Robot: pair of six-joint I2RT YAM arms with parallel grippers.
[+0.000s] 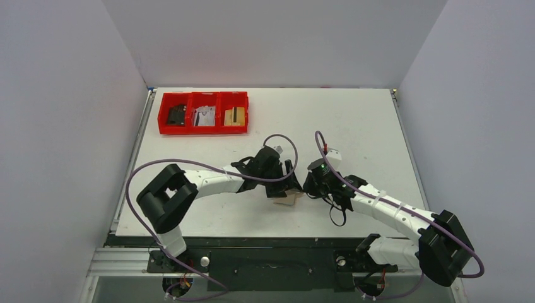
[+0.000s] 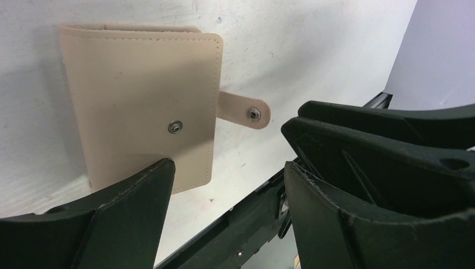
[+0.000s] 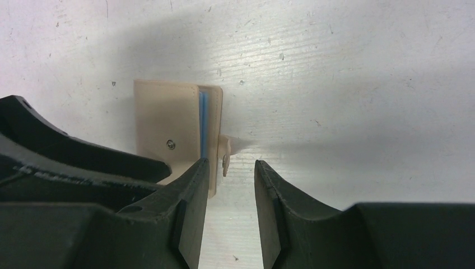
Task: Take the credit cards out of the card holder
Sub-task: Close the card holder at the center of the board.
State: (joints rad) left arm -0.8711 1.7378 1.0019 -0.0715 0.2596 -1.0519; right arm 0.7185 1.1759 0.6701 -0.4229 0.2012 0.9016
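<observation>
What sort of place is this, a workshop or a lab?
Probably a robot test booth in a lab: a white table boxed in by plain grey walls, the left arm and right arm bolted at its near edge, and a red three-compartment tray of small items.

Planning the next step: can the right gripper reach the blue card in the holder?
Probably yes: the card holder is unsnapped, the blue card shows at its edge, and the right gripper is open beside it.

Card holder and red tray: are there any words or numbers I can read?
No text can be read.
The card holder shows only stitching and a metal snap.
The credit cards show just a blue edge.
Marks on the white thing in the red tray are too small to read.
</observation>
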